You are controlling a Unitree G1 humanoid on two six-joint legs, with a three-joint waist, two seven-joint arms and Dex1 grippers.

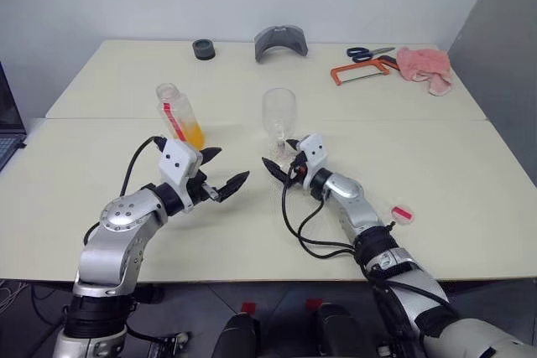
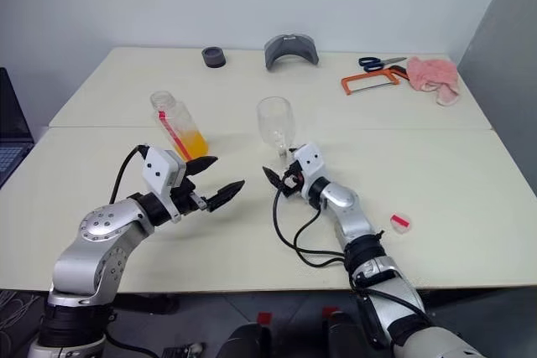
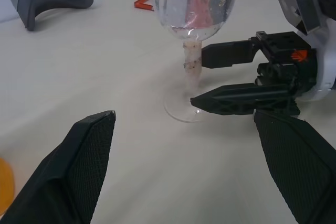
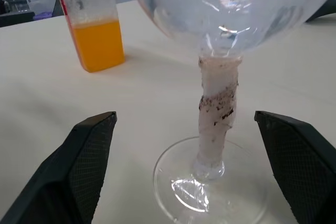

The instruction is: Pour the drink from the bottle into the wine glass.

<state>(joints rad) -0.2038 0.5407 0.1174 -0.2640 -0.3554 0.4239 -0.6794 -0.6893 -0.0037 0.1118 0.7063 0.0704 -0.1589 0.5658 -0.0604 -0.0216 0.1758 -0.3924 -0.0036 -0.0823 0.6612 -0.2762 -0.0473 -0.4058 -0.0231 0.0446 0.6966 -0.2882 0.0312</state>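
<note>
We note: bottle [image 1: 179,116] upright, upper left, nearest left gripper [image 1: 221,175] | both grippers' fingers apart | right gripper [image 1: 281,157] straddles glass [image 1: 278,115] stem, unclamped.

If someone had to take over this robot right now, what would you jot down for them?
Left gripper: open, holding nothing, hanging in front of the bottle.
Right gripper: open, one finger on each side of the wine glass stem, not clamped on it.
Bottle: upright on the table, cap off, orange drink in its lower part.
Pink-red cap: lying on the table beside the right arm.
Wine glass: upright, bowl looks empty.
Done: bottle opened.
Left: pick up the bottle, pour the drink into the glass.
</note>
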